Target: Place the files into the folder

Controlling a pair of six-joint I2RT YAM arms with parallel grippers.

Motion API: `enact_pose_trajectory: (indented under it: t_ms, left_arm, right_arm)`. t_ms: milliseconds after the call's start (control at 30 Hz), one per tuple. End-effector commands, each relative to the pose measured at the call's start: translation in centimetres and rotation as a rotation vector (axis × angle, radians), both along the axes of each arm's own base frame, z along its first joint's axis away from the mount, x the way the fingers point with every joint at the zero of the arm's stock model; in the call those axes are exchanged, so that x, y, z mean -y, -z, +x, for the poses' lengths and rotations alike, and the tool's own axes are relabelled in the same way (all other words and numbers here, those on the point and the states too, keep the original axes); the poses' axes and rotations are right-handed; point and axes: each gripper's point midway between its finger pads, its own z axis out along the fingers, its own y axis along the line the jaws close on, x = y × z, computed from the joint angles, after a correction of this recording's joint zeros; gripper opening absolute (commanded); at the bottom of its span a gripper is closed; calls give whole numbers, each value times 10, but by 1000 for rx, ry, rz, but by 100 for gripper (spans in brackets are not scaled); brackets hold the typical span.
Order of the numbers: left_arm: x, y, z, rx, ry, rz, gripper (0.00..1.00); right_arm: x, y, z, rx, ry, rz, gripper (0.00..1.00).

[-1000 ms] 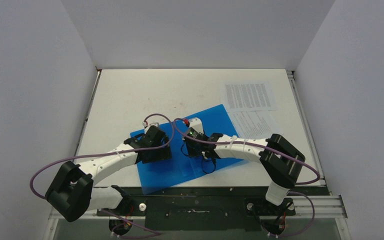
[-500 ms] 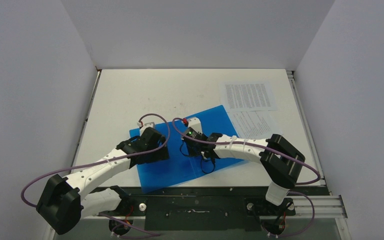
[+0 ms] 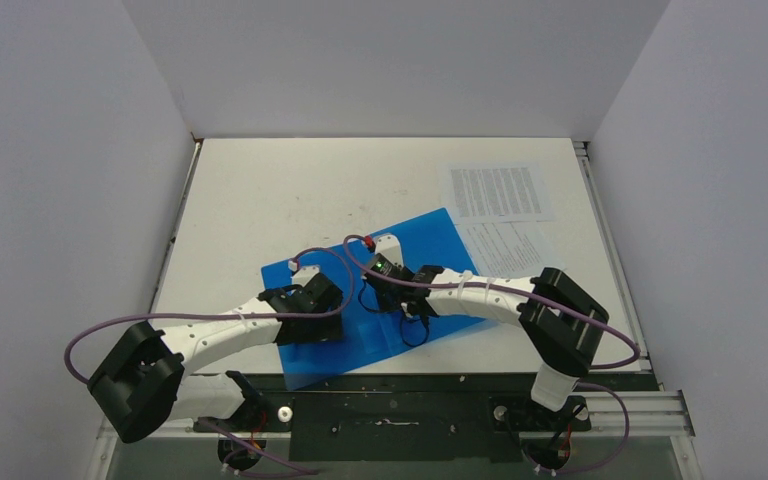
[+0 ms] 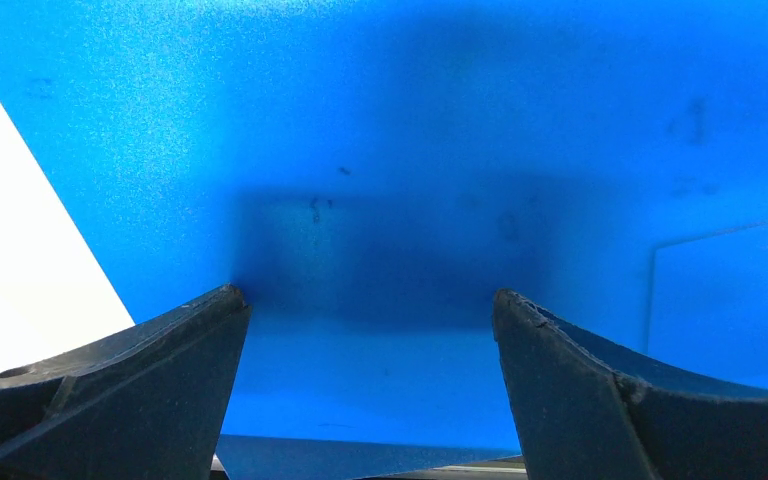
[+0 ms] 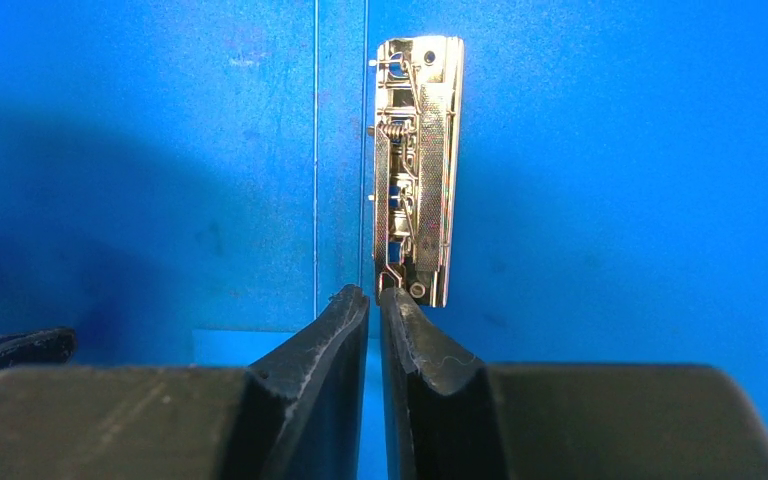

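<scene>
Right jaws at clip [image 5: 415, 170], folder [image 3: 438, 236] diagonal (open)

A flat white rectangular tabletop [image 3: 260, 190] lies beneath the left claw [image 4: 365, 300] and right claw [image 5: 373, 295]. Plain pale grey matte walls [image 3: 390, 60] rise ahead of them and on both sides, evenly lit. Behind them runs a black metal mounting rail [image 3: 400, 385].

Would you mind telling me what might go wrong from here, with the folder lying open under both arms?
The right gripper, fingers nearly together, sits beside the near end of the clip; it may slip off and leave the clip shut. The left gripper hangs open over the folder, gripping nothing, so the folder could slide when pushed. The files lie flat at the far right; such thin sheets may be hard to lift.
</scene>
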Motion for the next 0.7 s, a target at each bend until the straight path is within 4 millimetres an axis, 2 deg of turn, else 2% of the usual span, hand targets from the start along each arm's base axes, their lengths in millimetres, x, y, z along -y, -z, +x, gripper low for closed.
enact_pose_trajectory:
  t_ms: [0, 433, 667]
  left_arm:
    - [-1, 3, 1, 14, -20, 26, 92]
    - [-6, 11, -6, -4, -26, 30, 92]
    - [-5, 12, -6, 0, -26, 26, 92]
  right_arm:
    - [-13, -7, 9, 30, 0, 21, 12]
    - [-6, 6, 9, 20, 5, -24, 5]
    - [3, 17, 5, 11, 10, -65, 5]
